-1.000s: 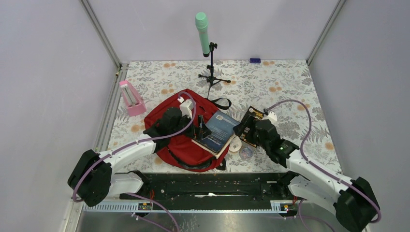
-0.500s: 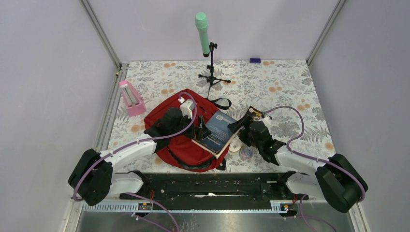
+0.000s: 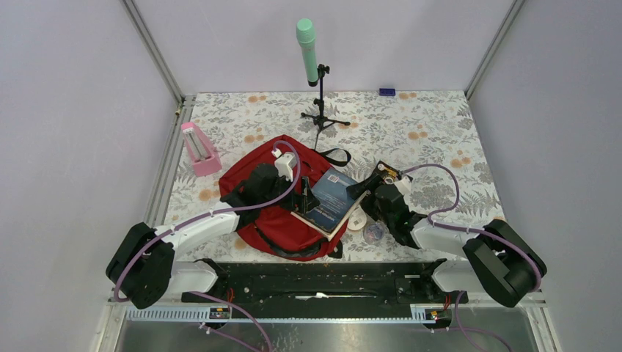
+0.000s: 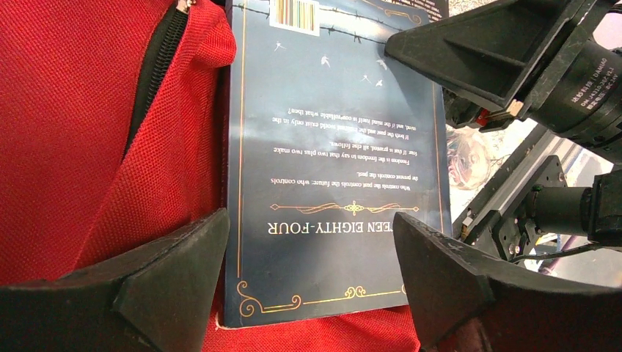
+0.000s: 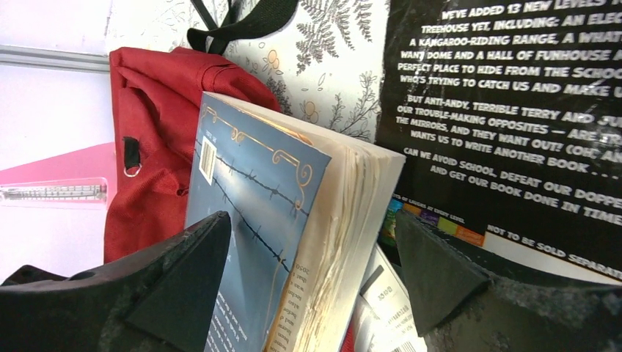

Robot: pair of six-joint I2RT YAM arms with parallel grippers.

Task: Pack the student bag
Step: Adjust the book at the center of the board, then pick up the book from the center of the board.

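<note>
Now | right claw (image 5: 312, 229), jaws apart, had swung in from the right to straddle the page edge of the book (image 3: 331, 195) | left claw (image 4: 306, 236) spread wide over its cover | bag (image 3: 284, 230) by near edge, left of middle | book seemingly ready to push in.
</note>
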